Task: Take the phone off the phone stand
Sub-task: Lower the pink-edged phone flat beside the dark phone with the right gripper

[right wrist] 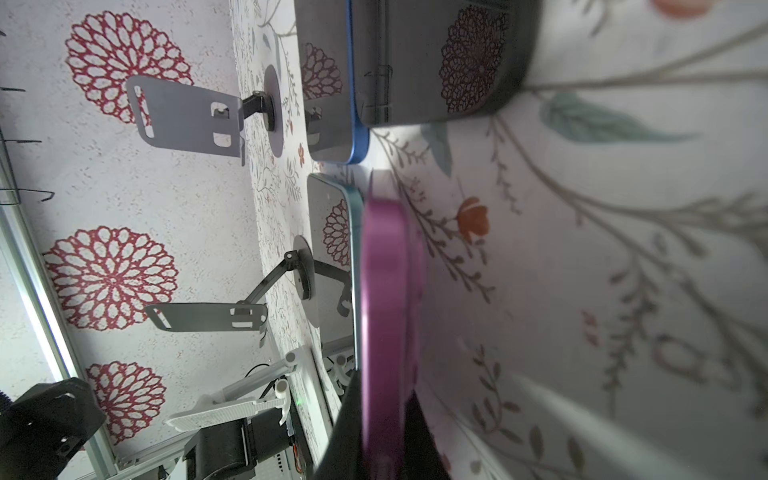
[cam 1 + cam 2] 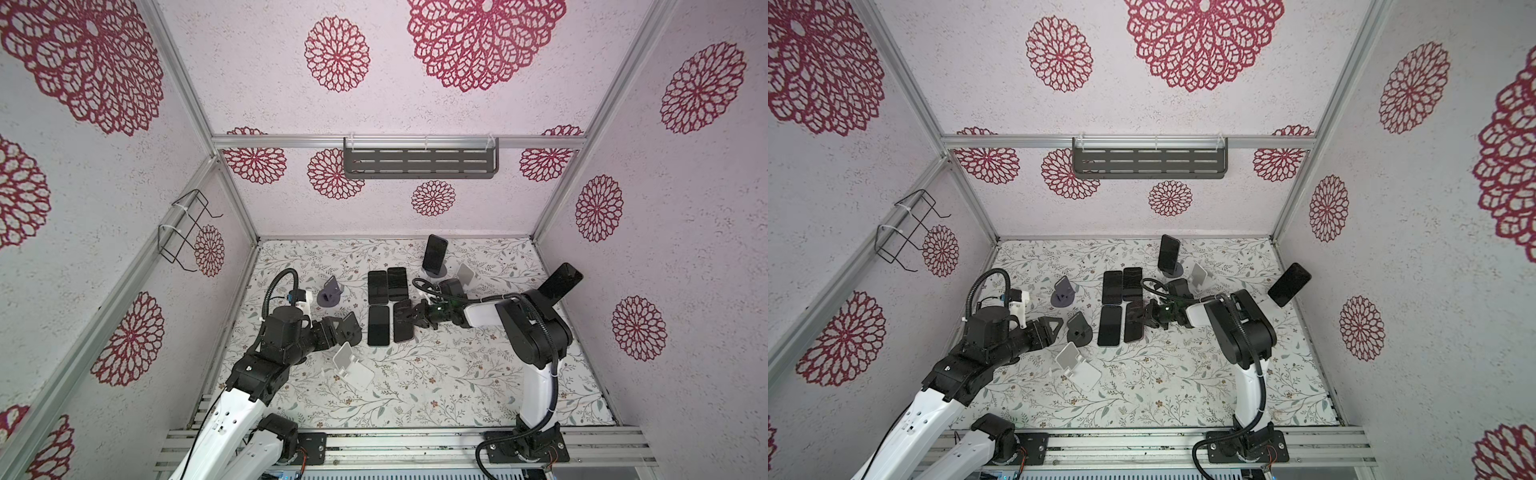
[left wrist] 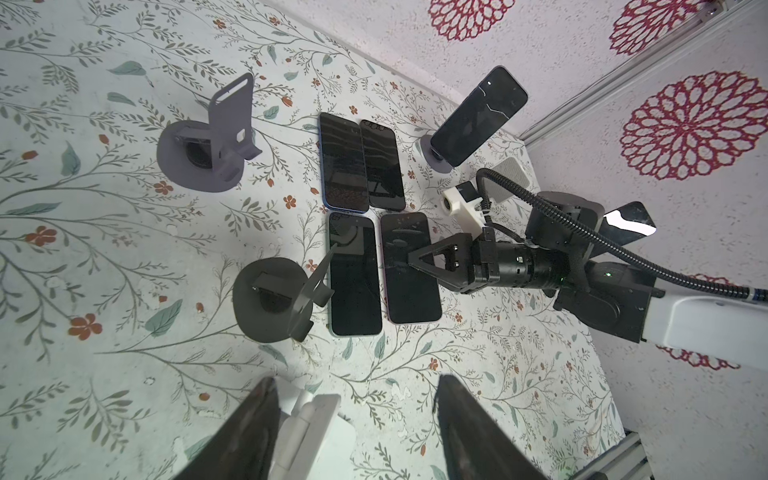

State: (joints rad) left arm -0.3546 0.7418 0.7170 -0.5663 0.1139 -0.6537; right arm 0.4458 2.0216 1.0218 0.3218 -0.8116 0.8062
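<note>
White walls (image 2: pixel 270 83) with red rosettes (image 2: pixel 336 53) (aluminium-framed) enclose a floral tabletop (image 2: pixel 436 374), grey shelf (image 2: pixel 419 162) at back.

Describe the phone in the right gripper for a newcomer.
Four phones lie in a two-by-two block in the middle of the floral mat. It is the near right phone, its edge pinched by the right gripper; only it has a pink rim.

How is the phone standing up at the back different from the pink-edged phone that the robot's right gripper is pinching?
The standing phone leans upright on a round grey stand; the pink-edged phone lies low on the table. Nothing touches the standing phone; the right gripper is shut on the pink-edged phone's edge. The standing phone's rim looks dark, the other's pink. Both have dark, blank screens.
</note>
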